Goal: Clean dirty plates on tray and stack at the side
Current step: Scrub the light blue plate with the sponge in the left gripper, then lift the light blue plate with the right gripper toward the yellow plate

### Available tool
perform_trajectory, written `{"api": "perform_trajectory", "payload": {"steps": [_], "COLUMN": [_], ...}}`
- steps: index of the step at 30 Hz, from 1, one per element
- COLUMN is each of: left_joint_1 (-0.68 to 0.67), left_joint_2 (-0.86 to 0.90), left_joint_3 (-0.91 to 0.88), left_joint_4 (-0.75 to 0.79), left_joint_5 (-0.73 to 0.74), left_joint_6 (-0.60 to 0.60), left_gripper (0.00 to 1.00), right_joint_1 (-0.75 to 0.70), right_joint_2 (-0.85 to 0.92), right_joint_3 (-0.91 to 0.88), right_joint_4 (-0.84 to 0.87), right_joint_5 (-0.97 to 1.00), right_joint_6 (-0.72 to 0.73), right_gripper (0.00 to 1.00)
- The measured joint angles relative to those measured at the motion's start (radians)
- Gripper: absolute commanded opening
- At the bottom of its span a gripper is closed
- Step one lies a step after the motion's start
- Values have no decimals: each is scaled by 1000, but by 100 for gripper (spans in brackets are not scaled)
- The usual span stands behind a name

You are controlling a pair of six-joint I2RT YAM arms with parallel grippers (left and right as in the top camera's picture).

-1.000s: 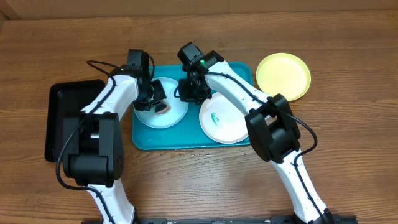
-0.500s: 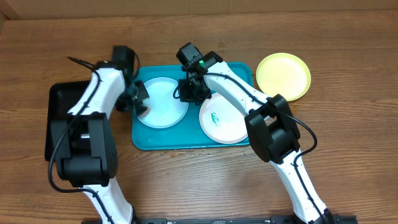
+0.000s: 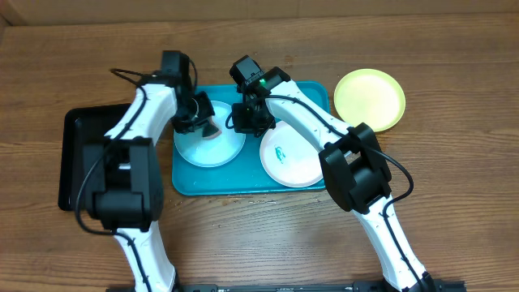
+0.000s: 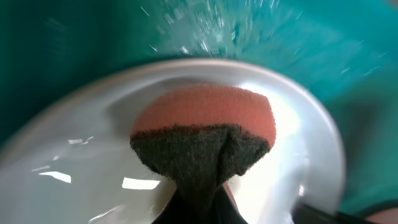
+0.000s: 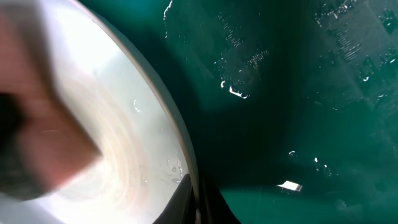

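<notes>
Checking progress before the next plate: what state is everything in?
Large teal rectangular plastic tray: holds two plates.
Pale cyan round plastic plate: in the tray, no smear visible.
White round plastic plate: in the tray, green smear on it.
Yellow-green round plastic plate: outside the tray, looks clean.
Orange sponge with dark pad: pressed on cyan plate.
Left gripper: jaws shut on the sponge.
Right gripper: jaws shut on the cyan plate's rim.

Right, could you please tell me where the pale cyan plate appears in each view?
Overhead: the pale cyan plate lies in the left half of the tray.
Left wrist: the plate fills the lower frame, under the sponge.
Right wrist: the plate takes the left side.
Shared landmark: the teal tray beside its rim.
</notes>
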Motion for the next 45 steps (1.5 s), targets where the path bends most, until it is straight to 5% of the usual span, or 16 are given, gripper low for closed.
{"api": "perform_trajectory", "payload": {"steps": [7,16,26,33,45], "left_joint_1": [2,60,131,189,441], "left_joint_2": [26,39,51,-32,-91], "left_joint_3": [24,87,340,430,366], "left_joint_4": [-37,-279,-520,-550,-594], "left_joint_5": [-9,-225,-309,-323,-322], "left_joint_6": [35,61,60,48,11], "left_gripper": [4,4,4,4,4], "right_joint_1": [0,0,6,10,153], "right_joint_2": [0,0,0,0,-203], "right_joint_3": [-1,-1,-2,31,152], "right_joint_4": [0,0,24,-8,-76], "right_joint_5": [3,3,5,36,701], "right_joint_6": [0,0,-58,-88,-337], "right_gripper": [4,4,4,4,4]}}
